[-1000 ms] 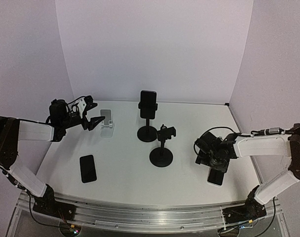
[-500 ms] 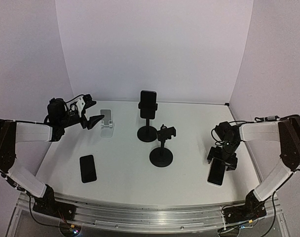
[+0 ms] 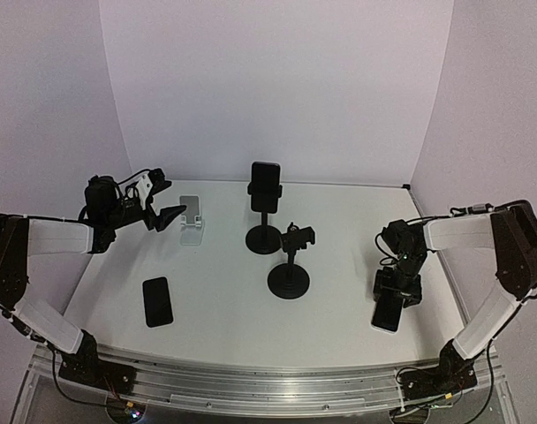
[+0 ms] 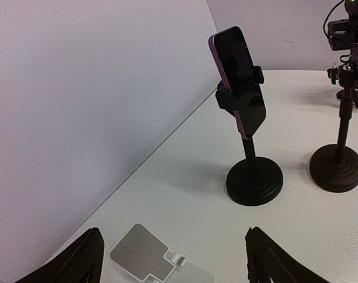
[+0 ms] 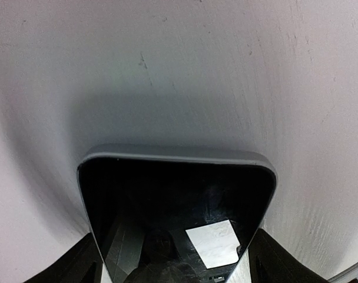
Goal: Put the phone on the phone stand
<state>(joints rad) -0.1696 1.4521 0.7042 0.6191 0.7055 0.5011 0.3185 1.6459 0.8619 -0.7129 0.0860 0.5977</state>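
Left arm (image 3: 61,234) folded at the elbow, forearm reaching out level to the right. Left gripper (image 3: 167,200) held sideways, jaws wide apart, nothing between them. Right arm (image 3: 463,231) bent at the elbow, forearm running left, wrist tipped down. Right gripper (image 3: 395,291) points straight down, low, jaws spread wide.

Plain white walls (image 3: 277,88) enclose white table (image 3: 224,300)
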